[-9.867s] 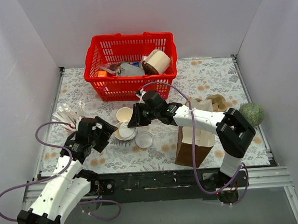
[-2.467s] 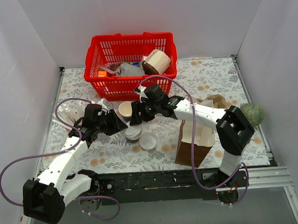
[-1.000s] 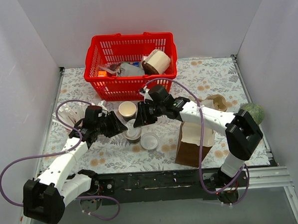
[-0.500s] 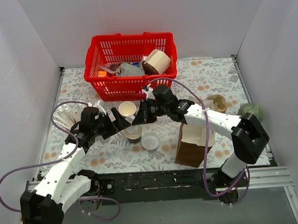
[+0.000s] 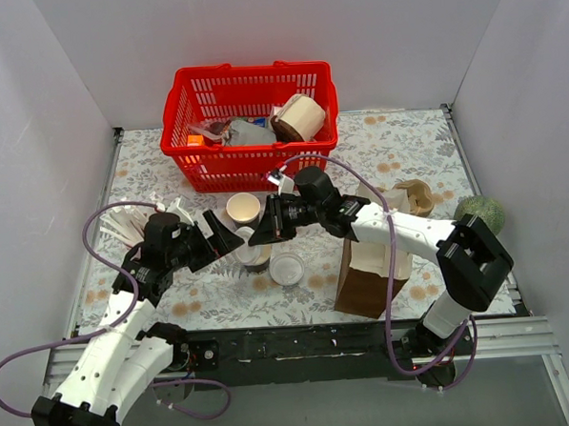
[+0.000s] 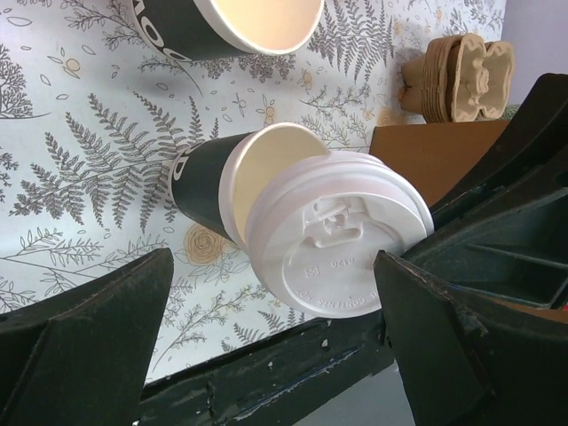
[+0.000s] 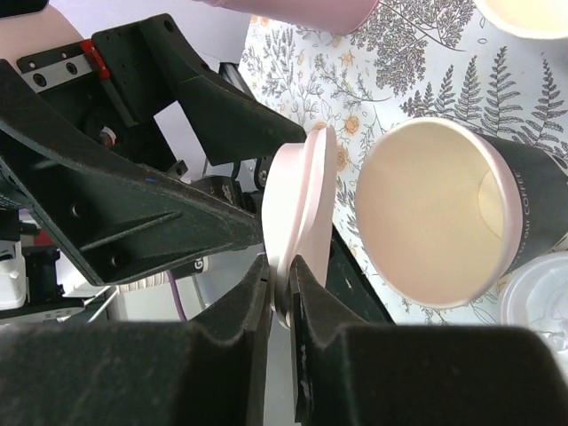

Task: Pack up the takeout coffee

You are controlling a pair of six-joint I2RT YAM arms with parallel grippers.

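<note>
The takeout coffee cup (image 5: 256, 258) stands on the floral mat, dark-walled with a cream inside (image 7: 435, 213) and no lid on it. Its white lid (image 7: 297, 202) is pinched on edge in my right gripper (image 7: 281, 275), which is shut on it. The lid (image 6: 342, 235) hangs tilted at the cup's (image 6: 200, 173) near rim, partly overlapping the mouth. My right gripper (image 5: 259, 237) reaches in from the right. Just left of the cup, my left gripper (image 5: 221, 238) stands wide open, with nothing between its fingers (image 6: 106, 328).
A second lidless dark cup (image 5: 242, 209) stands just behind. A loose white lid (image 5: 286, 266) lies right of the coffee cup. A brown paper bag (image 5: 368, 266) stands at right, with a pulp cup carrier (image 5: 415, 195) behind it. A red basket (image 5: 253, 167) sits at the back.
My left gripper opened slightly wider and rose a little. My right gripper closed on the white lid and holds it tilted at the cup's rim.
</note>
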